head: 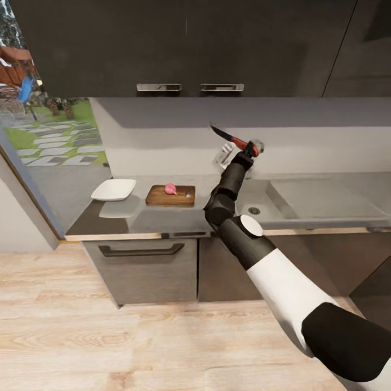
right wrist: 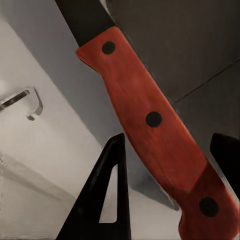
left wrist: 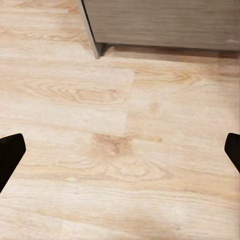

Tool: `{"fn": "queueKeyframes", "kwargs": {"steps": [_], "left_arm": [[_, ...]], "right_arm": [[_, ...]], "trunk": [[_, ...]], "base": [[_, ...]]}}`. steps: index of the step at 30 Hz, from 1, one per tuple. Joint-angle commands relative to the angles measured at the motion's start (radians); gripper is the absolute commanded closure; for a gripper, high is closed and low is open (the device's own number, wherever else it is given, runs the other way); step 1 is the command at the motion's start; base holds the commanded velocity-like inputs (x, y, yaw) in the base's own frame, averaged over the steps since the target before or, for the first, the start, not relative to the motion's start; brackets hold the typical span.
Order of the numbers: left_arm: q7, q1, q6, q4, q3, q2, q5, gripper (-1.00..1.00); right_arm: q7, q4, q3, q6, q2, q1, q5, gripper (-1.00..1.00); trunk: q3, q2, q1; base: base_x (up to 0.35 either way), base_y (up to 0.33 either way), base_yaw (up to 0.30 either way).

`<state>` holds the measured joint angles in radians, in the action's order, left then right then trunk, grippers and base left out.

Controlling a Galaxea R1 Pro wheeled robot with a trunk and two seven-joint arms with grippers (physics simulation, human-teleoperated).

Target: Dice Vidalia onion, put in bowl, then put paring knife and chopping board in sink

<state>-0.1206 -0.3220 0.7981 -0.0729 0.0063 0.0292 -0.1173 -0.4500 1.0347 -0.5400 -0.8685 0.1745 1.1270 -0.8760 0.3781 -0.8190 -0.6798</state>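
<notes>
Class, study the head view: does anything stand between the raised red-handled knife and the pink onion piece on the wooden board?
Nothing visible does. The right gripper holds the red-handled paring knife up above the grey sink; the brown wooden chopping board with the pink onion piece lies to its left, with the white bowl just left of it.

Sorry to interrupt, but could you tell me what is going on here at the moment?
The right gripper holds the paring knife raised above the sink, jaws shut on its red handle. The onion sits on the chopping board, beside the white bowl on the countertop. The left gripper hangs open over the floor.
</notes>
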Motion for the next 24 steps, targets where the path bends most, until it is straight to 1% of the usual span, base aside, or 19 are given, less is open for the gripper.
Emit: {"fn": "queueKeyframes", "kwargs": {"steps": [1,3,4,7,8,9,11,12,14,15,16,18,21,24], "left_arm": [[0.002,-0.002,0.006,-0.004,0.0,0.0,-0.004,-1.0],[0.002,-0.002,0.006,-0.004,0.0,-0.001,-0.004,-1.0],[0.002,-0.002,0.006,-0.004,0.0,-0.001,-0.004,-1.0],[0.002,-0.002,0.006,-0.004,0.0,-0.008,-0.004,-1.0],[0.002,-0.002,0.006,-0.004,0.0,-0.009,-0.004,-1.0],[0.002,-0.002,0.006,-0.004,0.0,-0.01,-0.004,-1.0],[0.002,-0.002,0.006,-0.004,0.001,-0.01,-0.004,-1.0],[0.002,-0.002,0.006,-0.004,0.002,-0.011,-0.004,-1.0],[0.002,-0.002,0.006,-0.004,0.002,-0.01,-0.004,-1.0],[0.001,-0.002,0.006,-0.004,0.002,-0.01,-0.005,-1.0],[0.001,-0.002,0.006,-0.004,0.003,-0.01,-0.005,-1.0],[0.001,-0.002,0.006,-0.004,0.003,-0.008,-0.005,-1.0],[0.001,-0.002,0.006,-0.004,0.003,-0.008,-0.005,-1.0],[0.001,-0.002,0.006,-0.004,0.003,-0.007,-0.005,-1.0]], "right_arm": [[0.016,-0.008,-0.002,-0.005,0.0,0.004,0.004,1.0],[0.084,-0.014,-0.003,-0.006,0.0,0.006,0.016,1.0],[0.148,-0.017,-0.003,-0.007,0.0,0.007,0.023,1.0],[0.304,-0.019,-0.005,-0.007,0.0,0.008,0.031,1.0],[0.352,-0.018,-0.008,-0.007,0.0,0.008,0.032,1.0],[0.376,-0.014,-0.027,-0.007,0.0,0.008,0.033,1.0],[0.391,-0.01,-0.063,-0.006,0.0,0.008,0.035,1.0],[0.396,0.0,-0.097,-0.004,0.0,0.008,0.035,1.0],[0.395,0.016,-0.125,-0.004,0.0,0.008,0.035,1.0],[0.393,0.031,-0.15,-0.004,0.0,0.008,0.035,1.0],[0.392,0.054,-0.192,-0.006,0.0,0.008,0.035,1.0],[0.385,0.075,-0.249,-0.008,0.0,0.008,0.035,1.0],[0.357,0.092,-0.292,-0.009,0.0,0.007,0.035,1.0],[0.325,0.106,-0.307,-0.009,0.0,0.007,0.043,1.0]], "trunk": [[0.001,-0.001,0.0],[0.001,-0.001,0.0],[0.001,-0.001,0.0],[0.001,-0.001,0.0],[0.001,-0.001,0.0],[0.001,-0.001,0.0],[0.001,-0.001,0.0],[0.001,-0.001,0.0],[0.001,-0.001,0.0],[0.001,-0.001,0.0],[0.001,-0.001,0.0],[0.001,-0.001,0.0],[0.001,-0.001,0.0],[0.001,-0.001,0.0]], "base": [[0.021,-0.023,0.0],[0.011,-0.012,0.0],[0.004,-0.005,0.0],[0.002,-0.002,0.0],[0.0,0.0,0.0],[0.0,0.0,0.0],[0.0,0.0,0.0],[0.0,0.0,0.0],[0.0,0.0,0.0],[0.0,0.0,0.0],[0.0,0.0,0.0],[0.0,0.0,0.0],[0.027,0.0,0.0],[0.116,0.0,0.0]]}}
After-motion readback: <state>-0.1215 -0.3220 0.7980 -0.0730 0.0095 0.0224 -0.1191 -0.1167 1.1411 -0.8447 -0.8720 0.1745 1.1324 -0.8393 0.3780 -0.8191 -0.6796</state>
